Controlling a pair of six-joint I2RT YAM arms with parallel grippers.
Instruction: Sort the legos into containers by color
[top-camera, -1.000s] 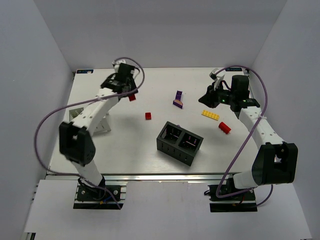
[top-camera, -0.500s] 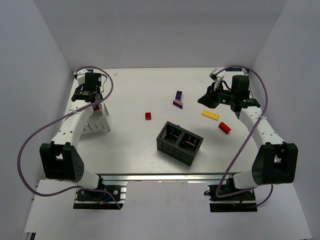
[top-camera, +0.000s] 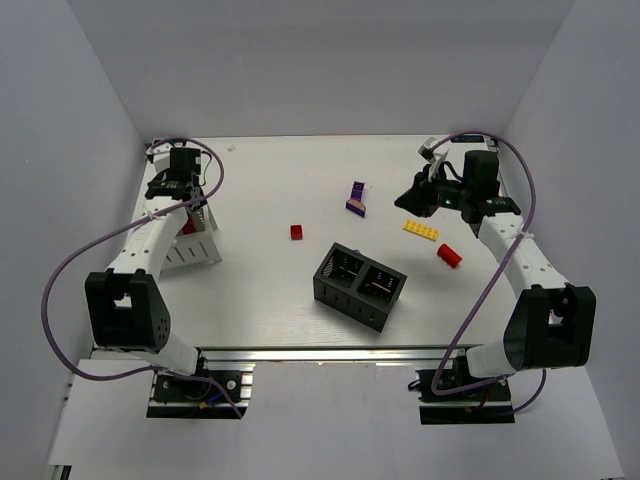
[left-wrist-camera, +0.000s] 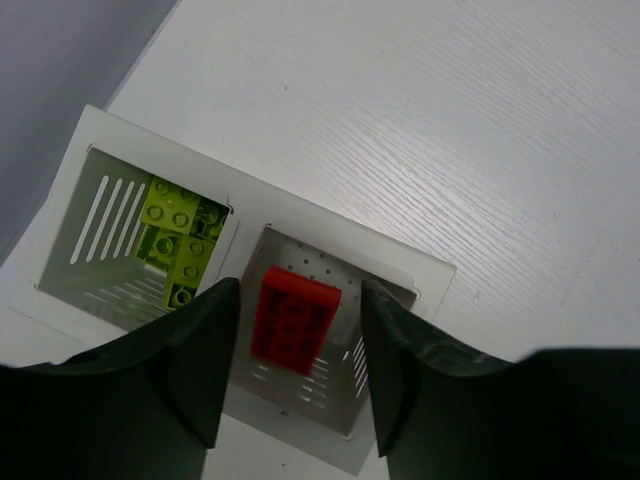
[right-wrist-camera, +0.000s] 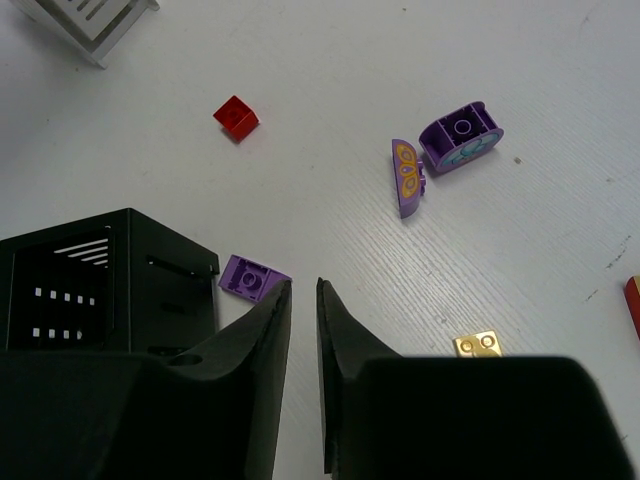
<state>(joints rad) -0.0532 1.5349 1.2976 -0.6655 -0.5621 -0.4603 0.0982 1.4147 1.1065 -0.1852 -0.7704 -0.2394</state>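
My left gripper hovers open over the white container at the table's left. A red lego lies between and below its fingers, free of both, in the right compartment. Lime green legos lie in the left compartment. My right gripper hangs at the back right over the table, its jaws a narrow slit apart with nothing between them. Near its tips lies a purple lego beside the black container. More purple legos, a small red lego, a yellow plate and a red brick lie loose.
The black container stands skewed near the table's middle front. The white container sits by the left edge. Grey walls close in the table on three sides. Purple cables loop off both arms.
The left arm swung from the back middle to the white container with the red lego. Its jaws then widened and the lego came free. The right arm barely moved.
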